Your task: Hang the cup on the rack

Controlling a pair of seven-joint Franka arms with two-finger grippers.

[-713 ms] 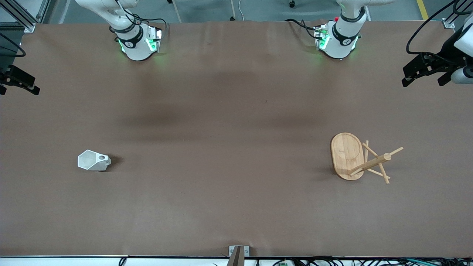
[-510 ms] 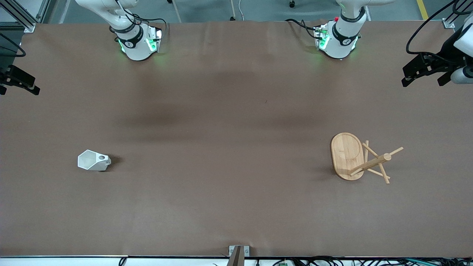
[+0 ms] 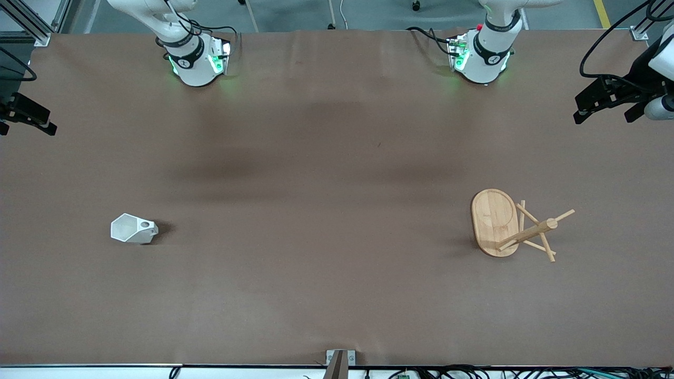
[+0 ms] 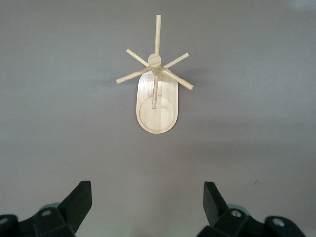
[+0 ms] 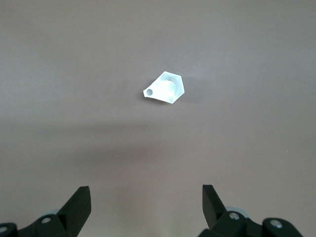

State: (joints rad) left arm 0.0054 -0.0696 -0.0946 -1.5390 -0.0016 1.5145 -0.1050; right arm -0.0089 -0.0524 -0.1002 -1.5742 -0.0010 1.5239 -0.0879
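The cup (image 3: 134, 230) is a small white faceted mug resting on the brown table toward the right arm's end; its blocky handle with a round hole points toward the table's middle. From high above, the right wrist view shows the cup (image 5: 165, 89) well clear of my right gripper (image 5: 146, 200), which is open and empty. The rack (image 3: 495, 221), a light wooden mug tree on an oval base, stands toward the left arm's end. High over the rack (image 4: 156, 106), my left gripper (image 4: 147, 197) is open and empty.
Brown paper covers the table (image 3: 337, 210). The arm bases (image 3: 195, 63) (image 3: 482, 58) stand along the edge farthest from the front camera. A small metal bracket (image 3: 339, 360) sits at the nearest edge.
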